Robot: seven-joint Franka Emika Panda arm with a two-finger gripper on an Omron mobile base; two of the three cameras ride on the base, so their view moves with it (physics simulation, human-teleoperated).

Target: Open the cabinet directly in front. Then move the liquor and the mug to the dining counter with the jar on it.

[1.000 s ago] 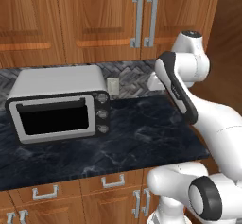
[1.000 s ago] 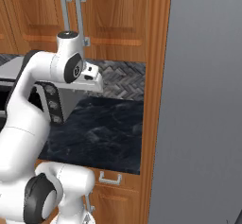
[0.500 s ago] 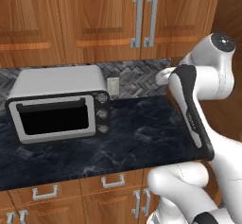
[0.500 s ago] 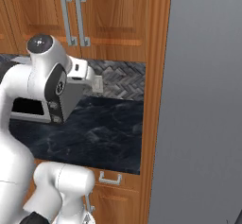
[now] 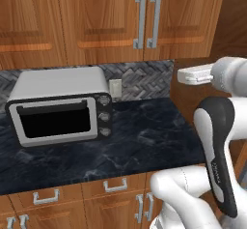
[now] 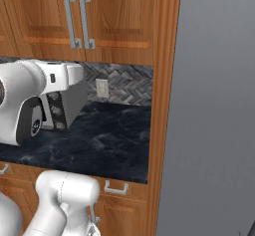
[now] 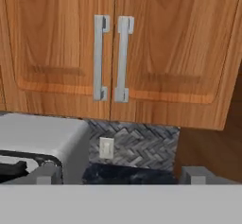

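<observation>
Kitchen wall with reddish-brown wooden cabinetry above a black marbled worktop [image 5: 144,141] and a grey herringbone backsplash [image 5: 144,80]. Directly ahead hangs the cabinet [image 5: 144,20], a double-door wall unit; both doors are closed and meet at a central seam. Two long vertical grey bar handles [image 7: 111,57] stand side by side, one on each door, just either side of that seam. The same doors and handles appear at upper left in the right base view [image 6: 79,18] and fill the upper part of the hand view [image 7: 156,53].

On the worktop, left of centre in the left base view, sits a silver toaster oven [image 5: 60,105] with a dark glass door and three knobs on its right side. A small white wall outlet [image 5: 116,88] is set in the backsplash just beside the oven's right rear corner. Below the worktop run low cabinet fronts with small silver handles [image 5: 116,187].

The white arm [image 5: 219,141] rises at lower right of the left base view, its wrist level with the backsplash and below the cabinet doors. The hand [image 7: 120,176] is released, its two light grey fingertips [image 7: 196,175] spread wide apart and grasping nothing, well short of the handles. A plain grey wall panel [image 6: 214,105] borders the cabinetry on the right.
</observation>
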